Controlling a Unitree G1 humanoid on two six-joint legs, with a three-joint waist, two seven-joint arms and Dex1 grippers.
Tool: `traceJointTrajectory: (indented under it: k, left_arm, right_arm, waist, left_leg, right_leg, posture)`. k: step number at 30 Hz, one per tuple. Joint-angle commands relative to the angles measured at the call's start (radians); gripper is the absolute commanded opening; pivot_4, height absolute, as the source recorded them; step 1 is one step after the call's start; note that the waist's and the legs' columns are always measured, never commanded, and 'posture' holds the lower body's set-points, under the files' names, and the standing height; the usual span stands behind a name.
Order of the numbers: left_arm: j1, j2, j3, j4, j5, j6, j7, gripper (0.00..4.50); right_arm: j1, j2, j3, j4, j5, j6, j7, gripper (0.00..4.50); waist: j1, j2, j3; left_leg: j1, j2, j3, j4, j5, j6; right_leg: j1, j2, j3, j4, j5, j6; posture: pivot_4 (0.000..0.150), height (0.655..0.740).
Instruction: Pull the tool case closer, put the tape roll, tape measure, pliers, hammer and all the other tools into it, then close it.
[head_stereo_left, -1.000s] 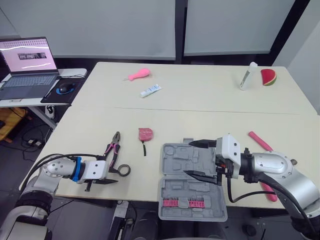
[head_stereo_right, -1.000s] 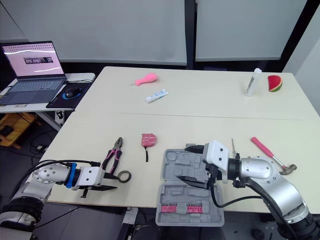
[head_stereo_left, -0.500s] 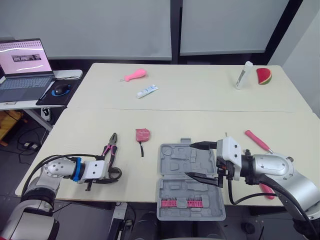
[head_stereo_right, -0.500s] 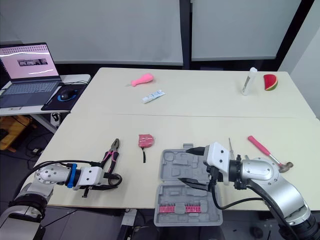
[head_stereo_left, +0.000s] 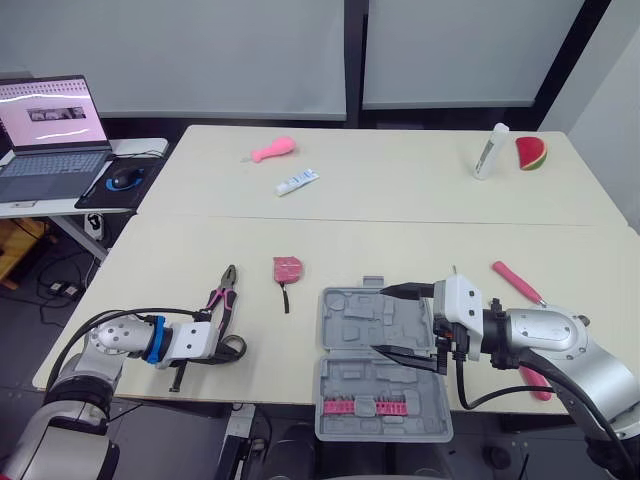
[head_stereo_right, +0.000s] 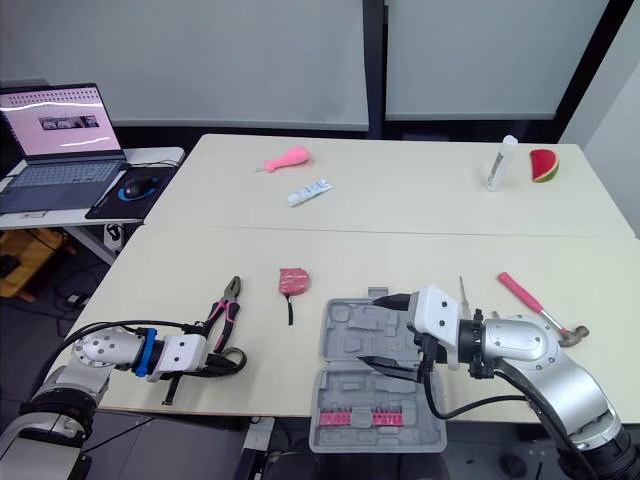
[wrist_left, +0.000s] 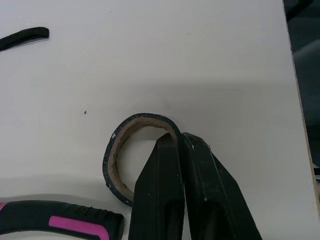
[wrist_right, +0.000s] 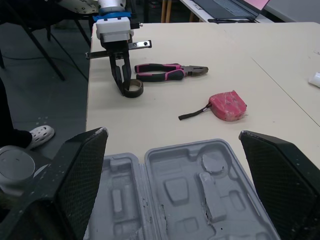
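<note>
Since a second ago, our left gripper has stayed at the tape roll and its fingers have come together on it. Our right arm has not changed. The roll's wall is pinched between the jaws, one finger inside the ring and the other outside. The roll lies near the table's front edge, just beside the pliers' handles. The left forearm reaches low along that edge. Our right gripper hovers, jaws spread wide, over the open tool case.
</note>
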Motion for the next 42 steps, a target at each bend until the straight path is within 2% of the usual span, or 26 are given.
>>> traceJointTrajectory:
  k: [1, 4, 9, 12, 17, 23, 29, 34, 42]
  left_arm:
    - [0.002, 0.026, 0.017, -0.095, -0.077, 0.067, -0.098, 0.03]
    - [-0.015, 0.055, 0.006, -0.178, -0.133, 0.132, -0.138, 0.03]
    - [-0.144, 0.091, -0.081, -0.309, -0.2, 0.256, -0.139, 0.03]
    - [-0.216, 0.082, -0.123, -0.335, -0.212, 0.297, -0.139, 0.03]
    - [-0.361, -0.007, -0.184, -0.357, -0.189, 0.371, -0.139, 0.03]
    - [-0.491, -0.173, -0.226, -0.314, -0.118, 0.401, -0.139, 0.03]
    - [-0.533, -0.271, -0.256, -0.229, 0.009, 0.364, -0.107, 0.03]
    - [-0.561, -0.328, -0.28, -0.117, 0.111, 0.307, -0.043, 0.03]
    - [-0.579, -0.385, -0.292, 0.008, 0.205, 0.242, 0.019, 0.03]
  right_arm:
    - [0.009, -0.005, -0.021, -0.016, 0.002, -0.022, 0.005, 4.5]
    - [0.019, -0.007, -0.028, -0.018, 0.002, -0.021, 0.001, 4.5]
    - [0.047, -0.009, -0.049, -0.018, -0.006, -0.024, -0.014, 4.5]
    - [0.06, -0.009, -0.057, -0.018, -0.013, -0.025, -0.026, 4.5]
    - [0.092, -0.004, -0.072, -0.021, -0.035, -0.021, -0.064, 4.5]
    - [0.12, 0.012, -0.069, -0.025, -0.094, -0.015, -0.138, 4.5]
    - [0.124, 0.042, -0.027, -0.035, -0.147, 0.007, -0.194, 4.5]
    - [0.125, 0.056, 0.017, -0.054, -0.177, 0.026, -0.216, 4.5]
    - [0.132, 0.066, 0.021, -0.067, -0.187, 0.044, -0.238, 4.5]
  waist:
    - [0.0, -0.002, 0.001]
    - [0.0, -0.003, 0.002]
    - [0.003, -0.004, 0.002]
    - [0.001, -0.004, 0.002]
    - [-0.002, -0.005, 0.003]
    - [0.0, -0.007, 0.004]
    - [-0.008, -0.007, 0.004]
    - [-0.007, -0.008, 0.005]
    - [-0.002, -0.009, 0.005]
  left_leg:
    - [0.0, 0.0, 0.0, 0.0, 0.0, 0.0]
    - [-0.001, 0.0, -0.001, 0.0, 0.0, 0.0]
    - [-0.002, 0.0, -0.002, 0.001, 0.0, 0.0]
    - [-0.002, 0.0, -0.001, 0.001, 0.0, 0.0]
    - [-0.002, 0.0, -0.001, 0.001, 0.0, 0.0]
    - [-0.003, 0.0, 0.0, 0.002, 0.0, 0.0]
    - [-0.003, 0.0, 0.0, 0.002, 0.001, -0.001]
    - [-0.003, 0.0, 0.0, 0.002, 0.001, -0.001]
    - [-0.003, -0.001, 0.0, 0.002, 0.001, -0.001]
  right_leg:
    - [0.0, 0.0, 0.0, 0.0, 0.0, 0.0]
    - [-0.001, 0.0, 0.0, 0.0, 0.0, 0.0]
    - [0.0, 0.0, 0.0, 0.0, 0.0, 0.0]
    - [0.0, 0.0, 0.0, -0.001, 0.0, 0.0]
    - [0.0, 0.001, 0.0, -0.001, 0.0, 0.0]
    - [0.0, 0.001, 0.0, -0.001, 0.0, 0.0]
    - [0.0, 0.001, 0.0, -0.001, 0.0, 0.0]
    - [0.001, 0.001, 0.0, -0.001, 0.0, 0.0]
    - [0.0, 0.001, 0.0, -0.001, 0.0, 0.0]
  posture:
    - [0.15, 0.74]
    - [0.15, 0.74]
    - [0.15, 0.74]
    - [0.15, 0.74]
    - [0.15, 0.74]
    - [0.15, 0.74]
    - [0.15, 0.74]
    - [0.15, 0.74]
    - [0.15, 0.74]
